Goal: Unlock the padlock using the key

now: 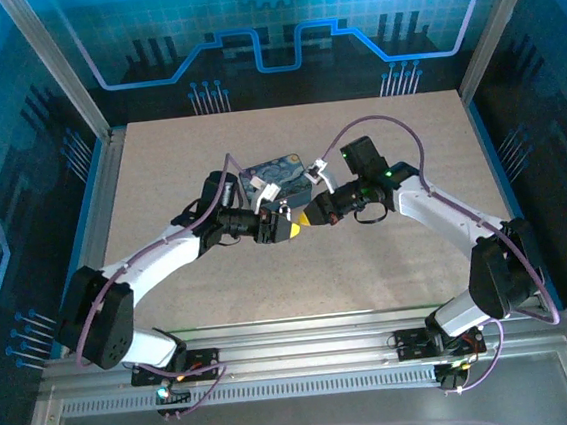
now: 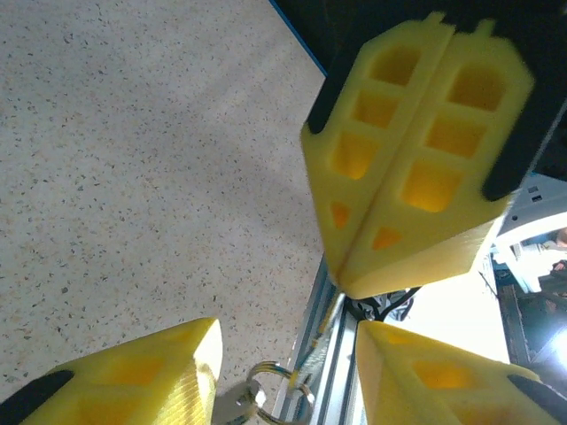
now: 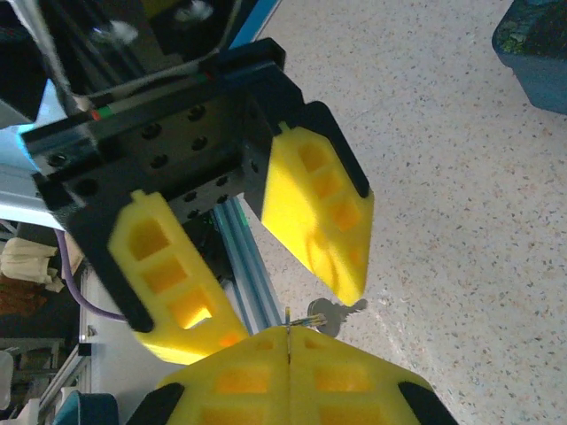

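Note:
The two grippers meet tip to tip above the table's middle. My right gripper [image 3: 290,335] is shut on the key [image 2: 330,312], a thin metal sliver seen edge-on that sticks out of its tips. From the sliver hangs a key ring [image 2: 276,382] carrying a second small silver key [image 3: 335,312]. My left gripper [image 2: 288,341] is open, its yellow fingers [image 3: 321,212] standing either side of the ring and the hanging silver key, which lies close to one pad. In the top view the left gripper [image 1: 287,227] faces the right gripper [image 1: 314,217]. The padlock is out of view.
A blue-and-yellow swirl-painted box [image 1: 275,176] lies on the speckled table [image 1: 178,162] just behind the grippers; its corner [image 3: 532,44] is in the right wrist view. An aluminium rail [image 1: 305,331] runs along the near edge. Blue walls enclose the table.

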Robot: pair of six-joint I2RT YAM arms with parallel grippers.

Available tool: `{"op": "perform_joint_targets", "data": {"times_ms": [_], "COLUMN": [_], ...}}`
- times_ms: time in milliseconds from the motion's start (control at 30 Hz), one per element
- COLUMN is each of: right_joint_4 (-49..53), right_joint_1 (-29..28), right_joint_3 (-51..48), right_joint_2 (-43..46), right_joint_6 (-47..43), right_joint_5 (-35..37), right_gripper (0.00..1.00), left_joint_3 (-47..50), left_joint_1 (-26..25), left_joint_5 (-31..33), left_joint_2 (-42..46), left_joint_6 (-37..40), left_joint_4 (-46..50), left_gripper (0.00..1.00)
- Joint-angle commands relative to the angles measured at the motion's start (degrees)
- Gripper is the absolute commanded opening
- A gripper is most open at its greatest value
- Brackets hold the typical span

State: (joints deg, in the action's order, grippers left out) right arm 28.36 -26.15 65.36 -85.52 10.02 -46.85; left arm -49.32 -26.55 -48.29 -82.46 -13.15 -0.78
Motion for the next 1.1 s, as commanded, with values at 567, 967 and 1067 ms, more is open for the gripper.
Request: {"op": "perform_joint_targets", "data": {"times_ms": [567,967,1067], "right_joint_4": [-1.7,-10.1,-12.0], "right_joint_1": [2.7,5.9,5.2], "right_joint_3": [0.3,-7.0,-8.8], "right_joint_2": [-0.4,5.5,6.5], "right_joint_6": [1.5,10.8,15.0], "right_joint_5": [-0.1,0.6,3.0], "right_gripper": [0.00,0.30,0.36], "left_joint_3": [0.2,-0.7,-1.5], "left_joint_1": [-1.4,-1.0,-0.9], "left_joint_5": [-1.5,-1.2,0.1], "left_joint_2": [-1.9,-2.6,-2.9], "left_joint_6": [0.6,-0.1,0.2], "left_joint_4": [-0.1,0.1,1.3], "left_gripper": [0.00,0.00,0.00]}}
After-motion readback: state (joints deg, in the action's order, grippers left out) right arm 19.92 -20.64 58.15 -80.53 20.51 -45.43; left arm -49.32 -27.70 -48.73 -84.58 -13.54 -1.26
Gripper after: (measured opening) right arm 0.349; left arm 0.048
